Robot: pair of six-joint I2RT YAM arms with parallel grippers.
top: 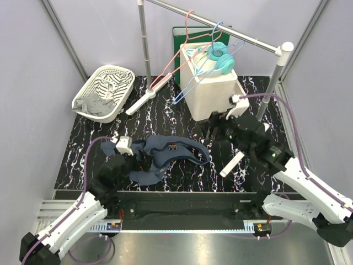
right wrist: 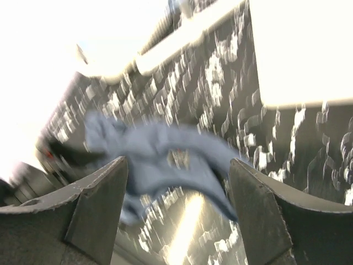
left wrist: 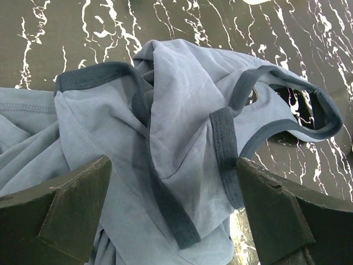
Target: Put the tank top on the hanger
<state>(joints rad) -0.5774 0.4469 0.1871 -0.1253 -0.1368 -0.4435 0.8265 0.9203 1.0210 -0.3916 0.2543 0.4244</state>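
Note:
The grey-blue tank top (top: 168,157) lies crumpled on the black marbled table, its neck label facing up. My left gripper (top: 140,160) is open right above the top's left part. In the left wrist view its fingers straddle the folds and a dark-edged strap (left wrist: 172,171) of the tank top (left wrist: 182,110). My right gripper (top: 214,130) is open and empty, raised to the right of the top. Its view is blurred and shows the tank top (right wrist: 160,149) beyond the gripper (right wrist: 177,163). The light-blue hanger (top: 182,94) hangs from the rail at the back.
A pink-red hanger (top: 168,69) hangs on the same rail (top: 220,25). A white box (top: 212,91) with teal headphones (top: 219,55) stands at the back. A white basket (top: 103,92) with striped and grey cloths is at the back left. A white foot of the clothes rack lies right of the top.

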